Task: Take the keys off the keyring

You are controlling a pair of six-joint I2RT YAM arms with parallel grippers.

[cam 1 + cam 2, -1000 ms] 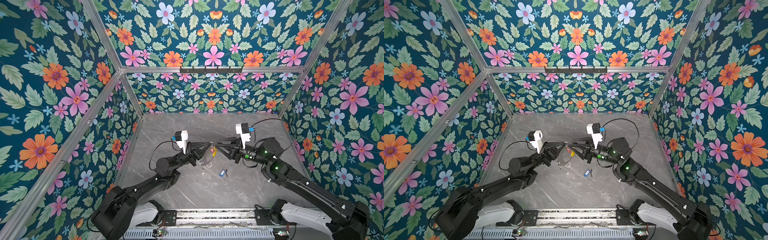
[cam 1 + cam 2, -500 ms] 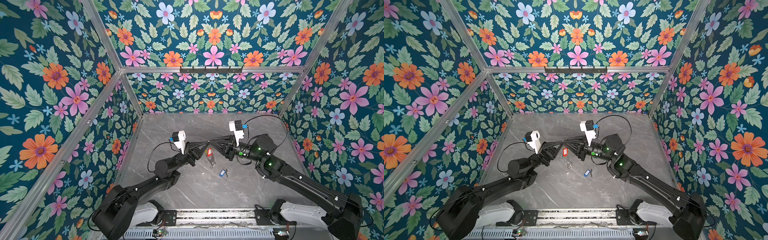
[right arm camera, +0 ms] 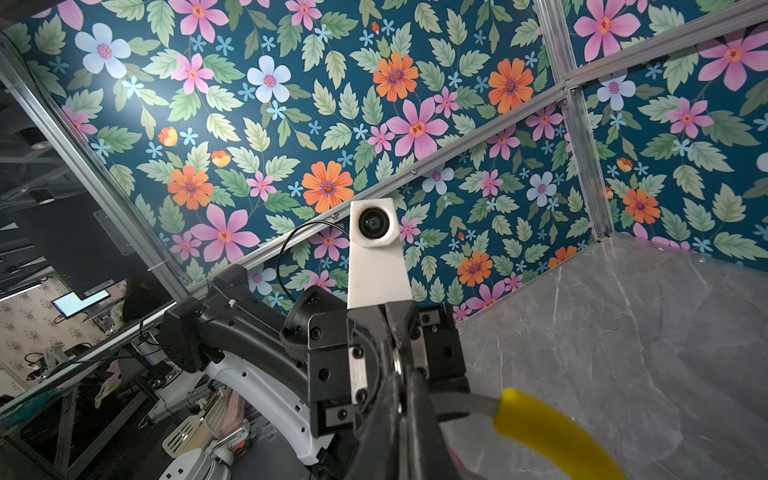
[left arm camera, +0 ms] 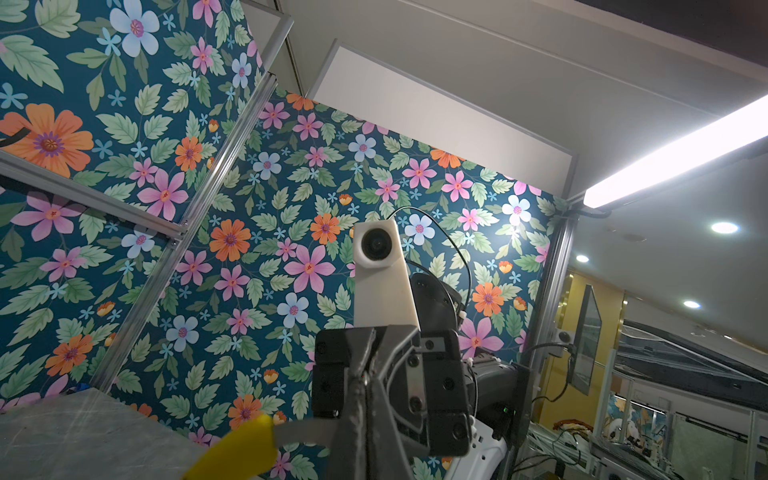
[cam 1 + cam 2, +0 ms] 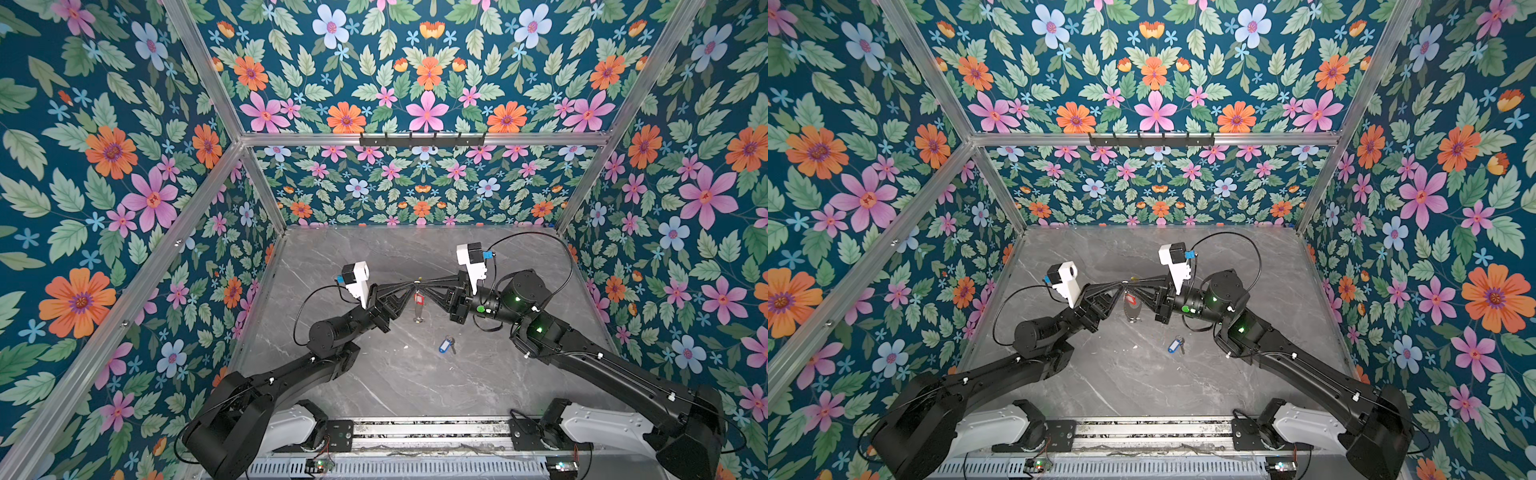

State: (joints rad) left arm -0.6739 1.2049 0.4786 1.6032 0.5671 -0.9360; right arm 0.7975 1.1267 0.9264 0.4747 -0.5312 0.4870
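Since a second ago the right gripper (image 5: 423, 284) has slid in toward the middle and clamped down, so its fingertips now meet those of the left gripper (image 5: 410, 285), which has barely shifted.

Both sets of jaws are clenched on the large thin silver wire keyring with its yellow sleeve (image 5: 1133, 308). I see the hoop hanging below the meeting point, clear of the grey marble tabletop (image 5: 395, 374). Its long axis runs downward toward the table. In both top views only a speck of the yellow sleeve (image 5: 420, 277) shows above the fingertips. From the left wrist the sleeve (image 4: 237, 449) juts out to one side, with bare wire leading into the pinched fingers (image 4: 365, 399). From the right wrist the sleeve (image 3: 552, 432) curves away in the same manner.

Both arms reach in from the near edge with elbows bent. Their forearms converge, and the grippers face each other nearly level, tip to tip, raised above the table.

One small silver key with a red plastic tag (image 5: 419, 299) dangles inside the hoop, its tag just under the fingertips. Another small silver key with a blue plastic tag (image 5: 445, 345) lies flat on the marble, off the ring, near the right forearm, its tag lying at a slant.
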